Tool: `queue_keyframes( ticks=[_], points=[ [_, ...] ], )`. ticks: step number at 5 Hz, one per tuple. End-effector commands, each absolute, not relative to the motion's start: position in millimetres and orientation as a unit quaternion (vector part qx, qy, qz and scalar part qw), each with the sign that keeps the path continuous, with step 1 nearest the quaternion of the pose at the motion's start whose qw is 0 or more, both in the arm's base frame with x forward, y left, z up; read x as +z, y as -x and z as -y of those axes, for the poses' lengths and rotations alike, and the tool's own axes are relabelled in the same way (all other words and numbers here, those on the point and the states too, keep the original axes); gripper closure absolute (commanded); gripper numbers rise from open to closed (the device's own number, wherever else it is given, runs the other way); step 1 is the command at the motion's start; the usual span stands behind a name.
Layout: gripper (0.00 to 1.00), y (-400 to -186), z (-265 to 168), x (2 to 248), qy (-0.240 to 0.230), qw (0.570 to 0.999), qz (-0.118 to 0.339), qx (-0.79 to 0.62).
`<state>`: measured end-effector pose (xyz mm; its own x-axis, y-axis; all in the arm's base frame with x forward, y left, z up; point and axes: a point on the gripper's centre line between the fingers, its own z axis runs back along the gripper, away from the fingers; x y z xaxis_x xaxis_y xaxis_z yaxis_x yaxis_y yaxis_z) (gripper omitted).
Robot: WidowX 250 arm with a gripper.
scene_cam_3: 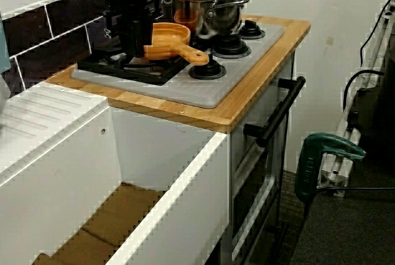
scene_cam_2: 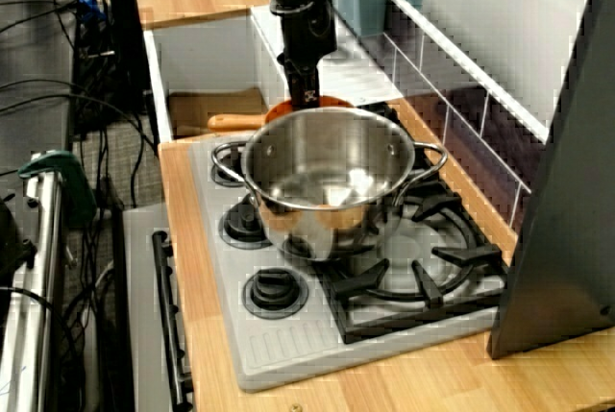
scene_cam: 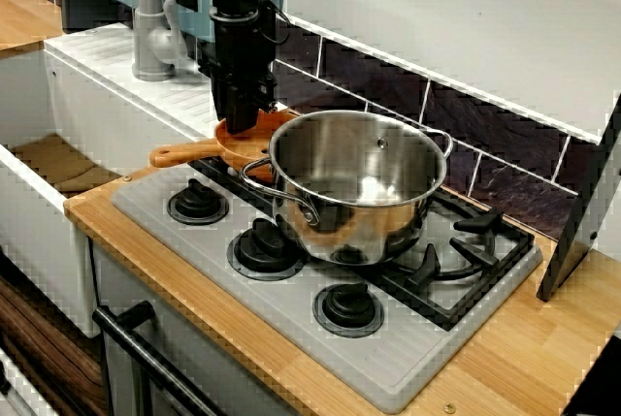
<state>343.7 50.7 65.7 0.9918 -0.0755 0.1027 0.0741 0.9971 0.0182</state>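
**STATUS: GRIPPER LOWERED ONTO ORANGE PAN, REAR OF HOB**

1. Far left of the view facing the tiles: the sink (scene_cam: 29, 172) lies open below counter level. The faucet (scene_cam: 150, 38) stands upper left on the white drainboard. Neither is in contact with my tool.

2. Left of centre: my gripper (scene_cam: 243, 117) hangs vertically, and its tip is down at the orange pan (scene_cam: 236, 137). I judge the vertical approach suits this spot, because the tiled wall closes the back and the pot closes the right.

3. Finger state: the fingers are closed, but I cannot tell whether they are pinching the rim. The black body hides the tips in the view facing the tiles. The low view from the sink side shows only the tool (scene_cam_3: 131, 30) standing at the left side of the pan (scene_cam_3: 168, 35).

4. Pan position: it rests flat on the grate (scene_cam: 466, 251), on the rear left part. Its handle points out toward the lower left of the frame, above the knobs (scene_cam: 198, 205). This leaves the handle free of obstruction.

5. Centre: the pot (scene_cam: 354, 183) stands upright and empty just beside the pan. Contact between them is probably absent, though no view settles it.

6. Far right: a dark panel (scene_cam: 582, 212) leans at the frame edge, well apart from my tool.
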Motion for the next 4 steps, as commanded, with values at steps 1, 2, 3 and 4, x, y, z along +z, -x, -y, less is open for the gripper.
queue_keyframes(
  ticks=[1, 2, 3, 4],
  points=[
    [1.0, -328.5, -51.3, 110.3, 0.0, 0.995, 0.098, -0.035],
    [1.0, -327.3, -51.7, 128.1, 0.014, 0.994, 0.107, -0.033],
    [1.0, -328.0, -52.3, 142.0, 0.022, 0.993, 0.109, -0.032],
    [1.0, -329.6, -53.9, 157.2, 0.032, 0.992, 0.117, -0.028]
  ],
)
